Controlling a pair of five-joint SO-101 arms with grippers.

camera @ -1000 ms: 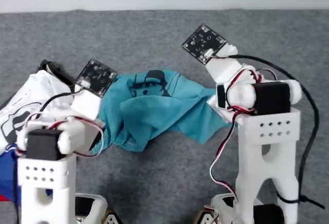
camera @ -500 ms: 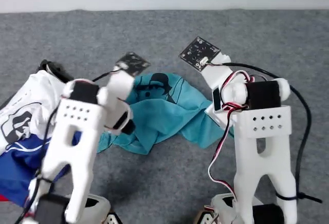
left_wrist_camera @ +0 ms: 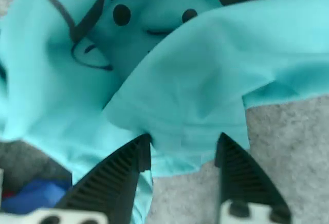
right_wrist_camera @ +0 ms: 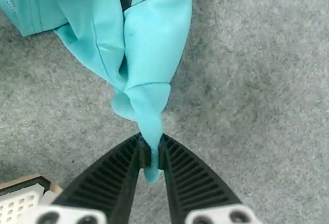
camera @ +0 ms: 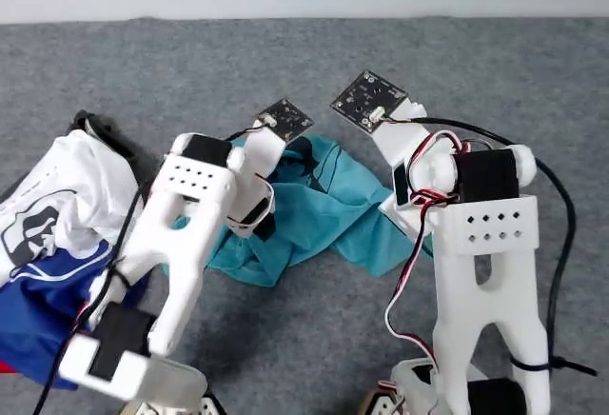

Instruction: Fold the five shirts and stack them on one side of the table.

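Note:
A crumpled teal shirt [camera: 319, 215] with a dark cartoon print lies mid-table between the two arms. My right gripper [right_wrist_camera: 151, 154] is shut on a bunched corner of the teal shirt [right_wrist_camera: 149, 49], pinching the fabric between its black fingers [right_wrist_camera: 177, 167]. My left gripper [left_wrist_camera: 181, 149] is open just above the teal shirt [left_wrist_camera: 195, 75], its fingertips over a folded hem near the grey table. In the high view the left arm [camera: 205, 215] leans over the shirt's left part.
A pile of other shirts lies at the table's left edge: a white shirt [camera: 67, 201] with a dark print and a blue shirt [camera: 38, 310] under it. Grey carpet-like table [camera: 533, 82] lies bare behind and to the right.
The left arm swung from the left edge in over the teal shirt toward the centre. The shirt's left part has bunched up. The right arm barely shifted.

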